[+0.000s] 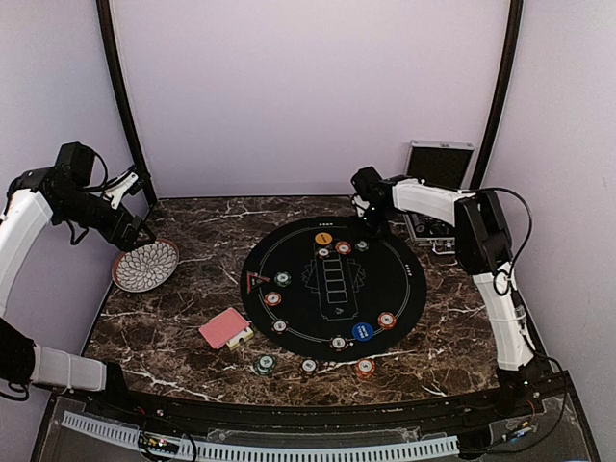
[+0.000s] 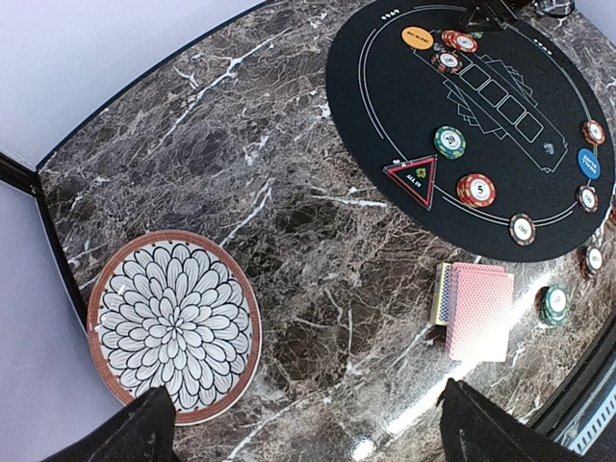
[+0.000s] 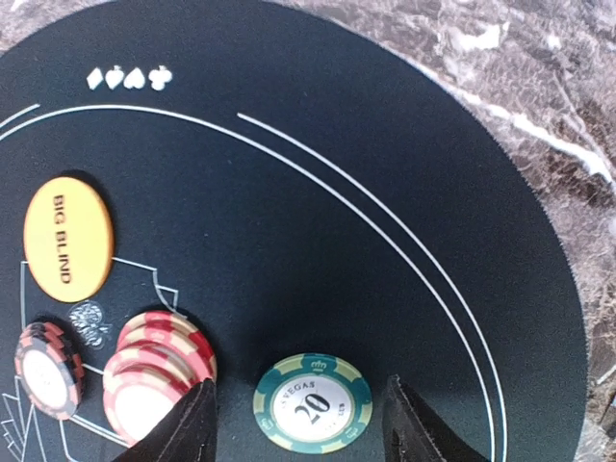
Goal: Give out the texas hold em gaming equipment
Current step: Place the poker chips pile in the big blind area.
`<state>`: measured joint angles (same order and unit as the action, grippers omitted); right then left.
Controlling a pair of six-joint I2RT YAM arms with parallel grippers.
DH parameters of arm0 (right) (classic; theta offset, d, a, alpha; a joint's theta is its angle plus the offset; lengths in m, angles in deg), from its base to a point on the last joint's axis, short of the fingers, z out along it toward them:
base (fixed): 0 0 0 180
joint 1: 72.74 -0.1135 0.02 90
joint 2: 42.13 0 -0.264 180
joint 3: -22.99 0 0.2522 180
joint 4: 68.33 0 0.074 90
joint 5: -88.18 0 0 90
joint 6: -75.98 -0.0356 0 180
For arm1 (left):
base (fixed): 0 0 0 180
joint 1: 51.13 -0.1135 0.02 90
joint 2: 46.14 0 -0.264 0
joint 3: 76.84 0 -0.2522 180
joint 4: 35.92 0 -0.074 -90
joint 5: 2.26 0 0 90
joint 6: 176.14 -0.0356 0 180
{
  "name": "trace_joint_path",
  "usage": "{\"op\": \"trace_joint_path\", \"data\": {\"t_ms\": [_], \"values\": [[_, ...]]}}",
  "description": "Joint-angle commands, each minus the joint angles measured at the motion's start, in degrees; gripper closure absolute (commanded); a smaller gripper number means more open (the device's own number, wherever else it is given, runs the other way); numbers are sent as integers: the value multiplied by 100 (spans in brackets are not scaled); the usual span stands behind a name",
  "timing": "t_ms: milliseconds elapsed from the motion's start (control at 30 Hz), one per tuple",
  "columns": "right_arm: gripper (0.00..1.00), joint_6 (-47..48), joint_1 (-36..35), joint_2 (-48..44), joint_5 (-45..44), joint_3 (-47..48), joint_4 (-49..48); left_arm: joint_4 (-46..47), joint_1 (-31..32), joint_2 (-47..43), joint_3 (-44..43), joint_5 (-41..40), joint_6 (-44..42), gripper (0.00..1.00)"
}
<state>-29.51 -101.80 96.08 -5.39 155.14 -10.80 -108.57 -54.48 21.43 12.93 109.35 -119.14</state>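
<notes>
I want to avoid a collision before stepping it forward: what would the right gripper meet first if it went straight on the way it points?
Most likely the green 20 chip, lying flat on the black mat. The right gripper points at it with open jaws either side; nothing else shows in that line.

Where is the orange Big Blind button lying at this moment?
In the top view, the Big Blind button lies near the far edge of the round black mat. The red chip stack sits just to its right and slightly nearer.
</notes>
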Motion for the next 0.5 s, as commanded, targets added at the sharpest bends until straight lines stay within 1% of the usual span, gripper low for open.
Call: {"op": "trace_joint_path", "data": {"t_ms": [0, 167, 267, 400, 467], "values": [[41, 18, -99, -607, -47, 8, -15, -122, 11, -154, 10, 49, 18, 1], [41, 88, -485, -1160, -445, -376, 2, -125, 11, -156, 18, 16, 26, 1], [41, 90, -792, -1643, -599, -779, -30, -108, 10, -158, 25, 28, 36, 1], [41, 191, -1468, -2223, -512, -1553, -190, -110, 13, -150, 27, 32, 34, 1], [37, 263, -1911, -2400, -451, -1826, -176, -109, 11, -152, 27, 31, 30, 1]]}}
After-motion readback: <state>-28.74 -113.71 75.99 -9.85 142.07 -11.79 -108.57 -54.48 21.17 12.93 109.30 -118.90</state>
